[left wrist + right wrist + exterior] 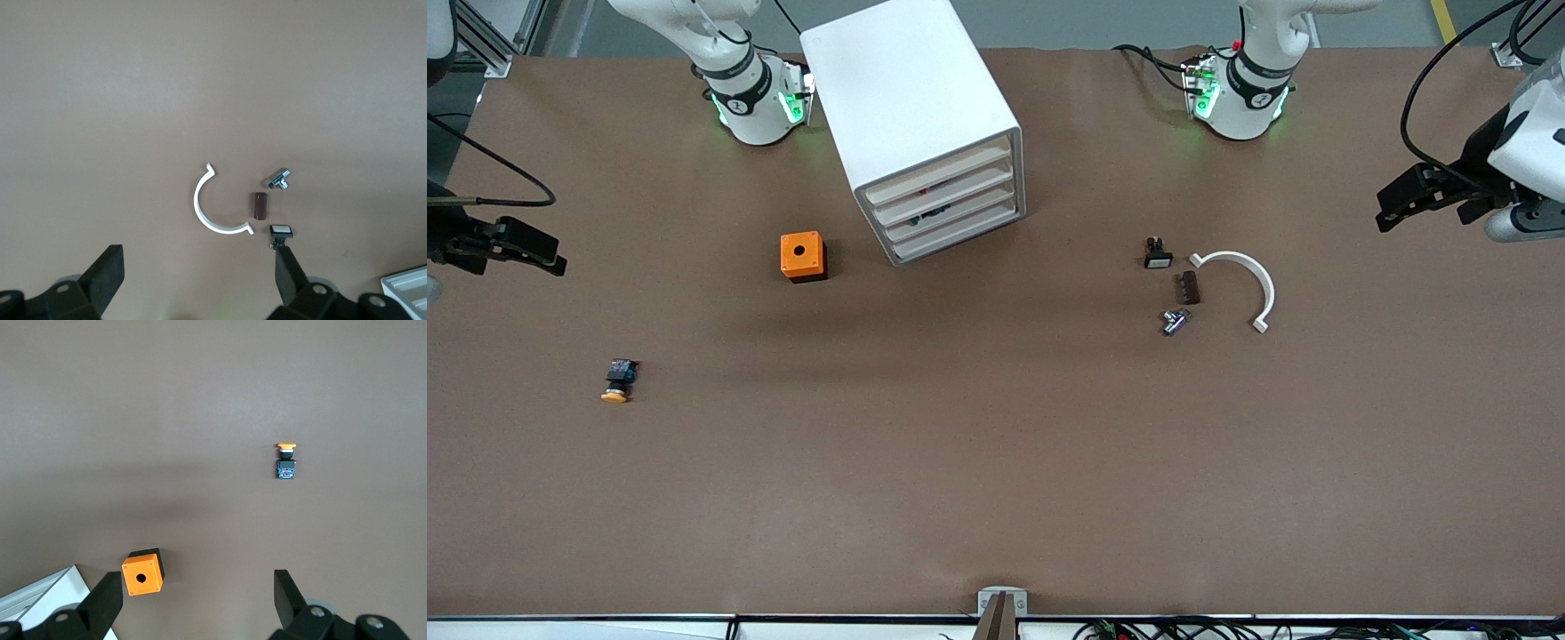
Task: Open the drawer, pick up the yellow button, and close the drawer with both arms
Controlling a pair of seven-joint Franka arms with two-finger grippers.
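Note:
The white cabinet [911, 107] stands near the arms' bases, its front turned toward the camera. The uppermost drawer [938, 175] is shut, like the three below it. The button [617, 380] lies on its side on the bare table toward the right arm's end, nearer the camera than the orange cube [802, 256]. The right wrist view shows the button [287, 460] well clear of the fingers. My right gripper [543, 251] hangs open and empty over that end of the table. My left gripper [1396, 203] hangs open and empty over the other end.
Toward the left arm's end lie a white curved clip [1240, 283], a brown block [1189, 287], a small black-and-white part [1157, 253] and a metal piece [1174, 321]. The left wrist view shows the clip [213, 210] too.

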